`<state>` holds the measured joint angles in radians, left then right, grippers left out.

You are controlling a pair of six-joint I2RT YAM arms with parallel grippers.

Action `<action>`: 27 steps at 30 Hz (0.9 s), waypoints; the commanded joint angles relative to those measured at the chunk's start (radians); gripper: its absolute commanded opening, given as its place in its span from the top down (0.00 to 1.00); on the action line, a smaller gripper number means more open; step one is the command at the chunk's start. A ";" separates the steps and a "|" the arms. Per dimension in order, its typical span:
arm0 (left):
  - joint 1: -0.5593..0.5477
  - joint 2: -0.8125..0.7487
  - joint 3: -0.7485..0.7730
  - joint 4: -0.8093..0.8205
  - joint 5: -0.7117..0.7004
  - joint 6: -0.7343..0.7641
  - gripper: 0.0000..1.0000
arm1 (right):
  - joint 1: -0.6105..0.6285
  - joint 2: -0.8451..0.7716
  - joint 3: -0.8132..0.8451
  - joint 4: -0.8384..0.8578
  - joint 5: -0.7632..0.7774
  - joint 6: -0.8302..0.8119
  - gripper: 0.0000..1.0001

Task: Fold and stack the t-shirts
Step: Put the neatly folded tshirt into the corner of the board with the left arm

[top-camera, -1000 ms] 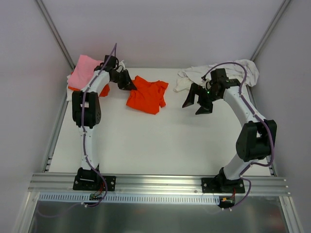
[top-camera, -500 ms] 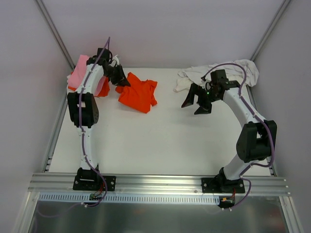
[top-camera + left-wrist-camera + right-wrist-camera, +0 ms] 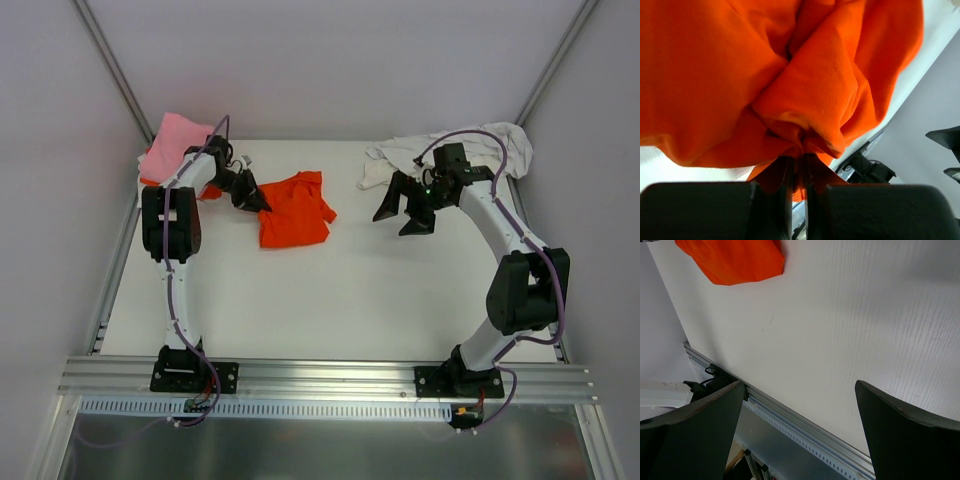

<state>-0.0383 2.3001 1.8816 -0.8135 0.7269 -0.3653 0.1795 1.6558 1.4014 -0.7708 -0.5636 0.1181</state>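
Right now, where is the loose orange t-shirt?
Top view: the orange t-shirt lies left of centre, its left edge pinched in the left gripper, right of the pink t-shirt.

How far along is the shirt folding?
Done: a pink shirt sits folded on folded orange cloth in the far-left corner. In hand: the left gripper pinches a crumpled orange shirt mid-table; the right gripper hangs open, empty. Left: fold that, the white shirt heaped far right, then stack.

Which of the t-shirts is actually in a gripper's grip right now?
The orange t-shirt mid-table: the left gripper is shut on a bunched edge of it. The pink t-shirt in the far left corner and the white t-shirt at far right lie ungripped.
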 commanded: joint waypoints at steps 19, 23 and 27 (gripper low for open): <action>-0.089 -0.436 -0.538 0.352 -0.064 -0.026 0.01 | 0.002 0.036 0.113 -0.007 -0.021 -0.018 0.01; -0.092 -0.508 -0.614 0.436 -0.101 -0.027 0.01 | 0.005 0.074 0.137 0.022 -0.036 -0.002 0.01; -0.092 -0.545 -0.665 0.433 -0.171 -0.027 0.01 | 0.026 0.168 0.188 0.062 -0.084 0.025 0.01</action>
<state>-0.1299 1.8126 1.2469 -0.4240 0.6193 -0.3901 0.1852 1.7702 1.5333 -0.7574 -0.5926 0.1219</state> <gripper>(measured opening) 0.985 0.993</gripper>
